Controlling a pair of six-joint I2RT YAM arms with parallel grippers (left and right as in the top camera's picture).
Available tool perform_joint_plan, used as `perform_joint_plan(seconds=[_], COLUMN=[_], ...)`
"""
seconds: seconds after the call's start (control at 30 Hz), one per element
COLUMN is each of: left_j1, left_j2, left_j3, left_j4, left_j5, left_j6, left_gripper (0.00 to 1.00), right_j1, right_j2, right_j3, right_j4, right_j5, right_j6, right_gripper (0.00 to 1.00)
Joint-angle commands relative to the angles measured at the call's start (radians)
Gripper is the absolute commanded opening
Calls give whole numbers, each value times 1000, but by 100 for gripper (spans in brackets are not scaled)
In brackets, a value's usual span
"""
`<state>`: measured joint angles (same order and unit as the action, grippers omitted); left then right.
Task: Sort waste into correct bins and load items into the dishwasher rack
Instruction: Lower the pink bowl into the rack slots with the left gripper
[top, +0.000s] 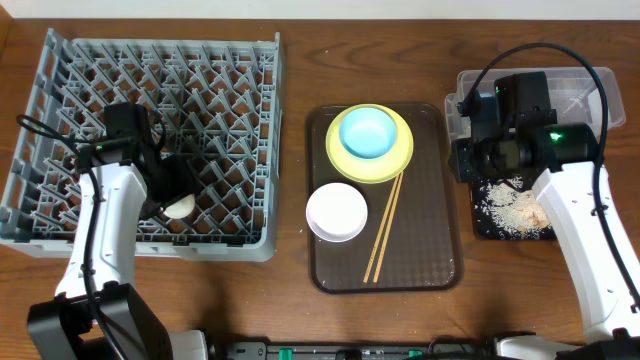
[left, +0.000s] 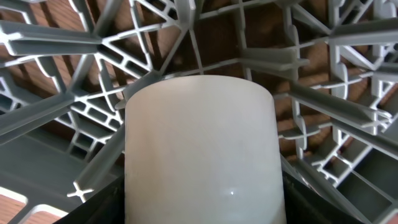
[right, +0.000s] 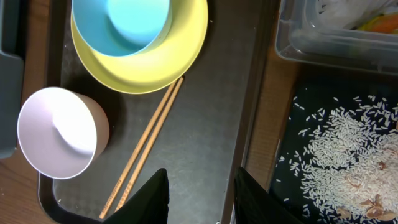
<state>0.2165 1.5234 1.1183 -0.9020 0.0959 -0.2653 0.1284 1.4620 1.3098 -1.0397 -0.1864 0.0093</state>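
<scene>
My left gripper (top: 177, 199) is down inside the grey dishwasher rack (top: 160, 245), shut on a small white cup (top: 181, 208). That cup (left: 199, 143) fills the left wrist view among the rack's pegs (left: 62, 43). On the brown tray, a blue bowl (top: 366, 132) sits in the yellow plate (top: 395, 165), with a pinkish-white bowl (top: 337, 211) and chopsticks (top: 384, 225) beside them. My right gripper (right: 200, 180) hangs open and empty over that tray's right edge. Rice crumbs (right: 348, 155) lie in the black tray (top: 485, 225). An orange wrapper scrap (right: 379, 23) shows in the clear tub (top: 600, 80).
The brown serving tray (top: 430, 250) stands at the table's middle, between the rack and the two bins. The clear tub sits directly behind the black tray at the right. Bare wood runs along the back edge.
</scene>
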Motion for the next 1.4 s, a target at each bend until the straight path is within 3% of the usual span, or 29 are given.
perform_joint_plan(seconds=[0.0, 0.7, 1.1, 1.17, 1.2, 1.23, 1.37], left_j1=[-18, -18, -18, -18, -18, -18, -18], left_j2=[20, 9, 1, 1, 1, 1, 1], left_j3=[-1, 50, 60, 60, 60, 60, 60], left_j4=[-31, -92, -119, -126, -128, -129, -128], left_j5=[212, 262, 172, 172, 172, 172, 172], left_j6=[21, 21, 21, 21, 21, 21, 21], left_gripper=[11, 8, 11, 17, 35, 47, 63], right_j1=[3, 4, 4, 4, 4, 4, 4], right_j2=[-4, -4, -4, -4, -4, -4, -4], right_j3=[18, 18, 18, 18, 18, 18, 18], right_j4=[-5, -11, -13, -13, -16, -17, -19], right_j5=[2, 2, 2, 1, 1, 2, 2], right_j6=[-17, -17, -17, -17, -17, -17, -17], right_gripper=[33, 33, 33, 33, 33, 33, 33])
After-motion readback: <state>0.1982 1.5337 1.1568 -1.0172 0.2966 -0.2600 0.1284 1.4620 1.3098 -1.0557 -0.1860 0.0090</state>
